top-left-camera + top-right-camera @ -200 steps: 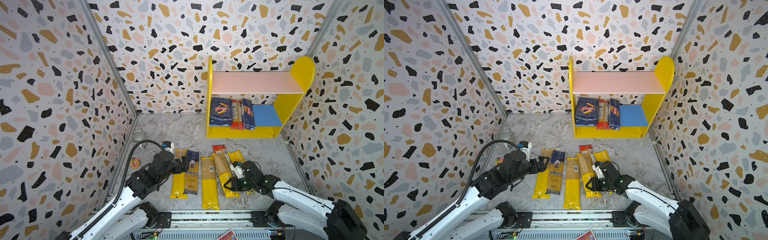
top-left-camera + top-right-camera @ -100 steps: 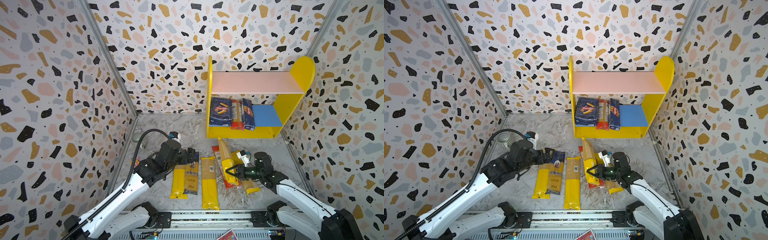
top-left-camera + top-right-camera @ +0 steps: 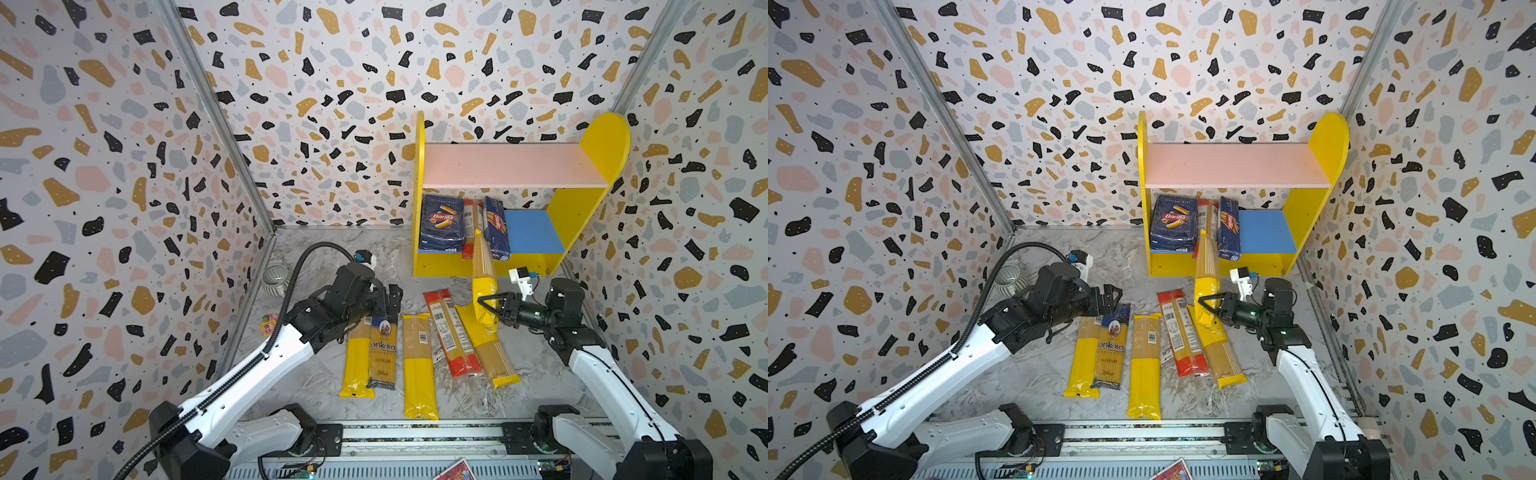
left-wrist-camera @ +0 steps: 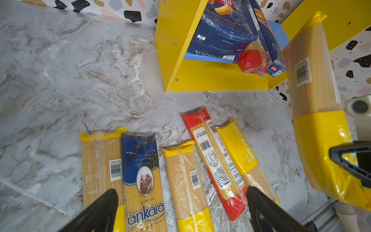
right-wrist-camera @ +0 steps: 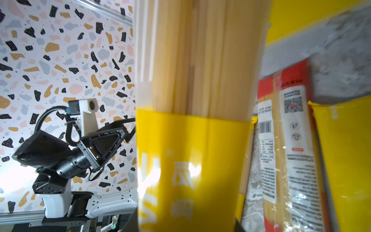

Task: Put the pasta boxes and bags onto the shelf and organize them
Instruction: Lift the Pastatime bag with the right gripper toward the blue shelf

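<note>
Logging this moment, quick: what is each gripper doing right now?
Left gripper: open, holding nothing.
Right gripper: shut on the yellow-ended spaghetti pack.

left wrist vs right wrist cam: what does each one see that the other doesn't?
Left wrist only: the ankara bag and the two Barilla boxes on the blue lower board.
Right wrist only: the left arm's wrist camera, seen from outside against the speckled wall.
Both: the lifted yellow-ended pack, the red-orange bag on the floor and the PASTATIME pack beside it.
</note>
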Available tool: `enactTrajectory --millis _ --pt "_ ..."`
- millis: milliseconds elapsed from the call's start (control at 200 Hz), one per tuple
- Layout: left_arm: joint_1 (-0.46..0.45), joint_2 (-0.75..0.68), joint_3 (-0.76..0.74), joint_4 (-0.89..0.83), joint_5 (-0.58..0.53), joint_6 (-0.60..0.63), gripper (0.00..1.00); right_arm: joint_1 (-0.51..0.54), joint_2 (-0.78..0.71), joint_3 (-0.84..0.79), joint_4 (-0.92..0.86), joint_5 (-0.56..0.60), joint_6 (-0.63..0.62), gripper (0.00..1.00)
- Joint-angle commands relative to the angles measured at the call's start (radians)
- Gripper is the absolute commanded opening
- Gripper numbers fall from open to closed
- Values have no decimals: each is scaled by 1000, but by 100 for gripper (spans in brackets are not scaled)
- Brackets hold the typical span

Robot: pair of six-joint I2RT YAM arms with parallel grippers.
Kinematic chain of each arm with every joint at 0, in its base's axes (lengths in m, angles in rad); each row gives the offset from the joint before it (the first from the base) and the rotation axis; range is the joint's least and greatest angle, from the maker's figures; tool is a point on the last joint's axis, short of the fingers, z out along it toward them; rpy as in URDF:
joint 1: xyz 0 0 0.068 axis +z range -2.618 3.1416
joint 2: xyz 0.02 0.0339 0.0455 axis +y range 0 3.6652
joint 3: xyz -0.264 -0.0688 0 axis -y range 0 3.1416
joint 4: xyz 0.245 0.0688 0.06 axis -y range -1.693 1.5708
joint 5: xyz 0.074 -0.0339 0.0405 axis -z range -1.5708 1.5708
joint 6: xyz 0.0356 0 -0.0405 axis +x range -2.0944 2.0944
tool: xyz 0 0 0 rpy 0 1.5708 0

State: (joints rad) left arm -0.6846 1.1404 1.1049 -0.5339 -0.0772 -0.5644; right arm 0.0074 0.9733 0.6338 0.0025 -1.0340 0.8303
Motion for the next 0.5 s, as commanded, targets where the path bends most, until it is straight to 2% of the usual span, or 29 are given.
enactTrajectory --millis 0,496 --pt "4 21 47 32 38 36 99 -96 11 108 91 -102 -58 14" --pt "4 149 114 61 106 81 99 -218 312 423 128 19 -98 14"
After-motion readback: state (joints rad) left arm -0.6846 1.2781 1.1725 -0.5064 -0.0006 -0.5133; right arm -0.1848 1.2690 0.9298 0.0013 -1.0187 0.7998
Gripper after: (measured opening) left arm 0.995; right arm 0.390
